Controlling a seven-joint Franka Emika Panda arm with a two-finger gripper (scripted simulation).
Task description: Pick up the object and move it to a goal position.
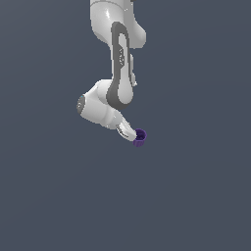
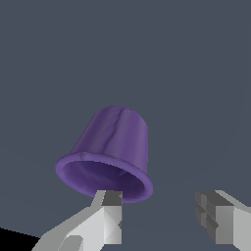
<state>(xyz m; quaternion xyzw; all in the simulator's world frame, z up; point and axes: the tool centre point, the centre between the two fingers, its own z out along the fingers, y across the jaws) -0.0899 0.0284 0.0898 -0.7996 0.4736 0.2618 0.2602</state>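
One white arm (image 1: pixel 117 59) reaches down through the exterior view, its jointed body bending at a rounded wrist and ending in a gripper (image 1: pixel 131 135) that points down and toward the exterior view's right. All around it lies a single flat, dark grey-blue surface (image 1: pixel 196 196), plain and unmarked, ending at a black area in the wrist view's lower left corner but filling the exterior view without a visible edge, wall or seam, so floor and background cannot be told apart there. A small purple cup (image 1: pixel 139 138) sits right at the tips of the gripper in the exterior view, touching or nearly touching them. In the wrist view the cup (image 2: pixel 113 147) appears large and tilted, its flat closed end pointing away and its flared open rim turned toward the camera. One finger (image 2: pixel 110 215) has its tip at the lower edge of that rim, while the other finger (image 2: pixel 220 220) stands well apart to the side with bare grey ground between it and the cup. The jaws are spread wide and not clamped on anything. Whether the cup rests on the ground or is lifted cannot be told.
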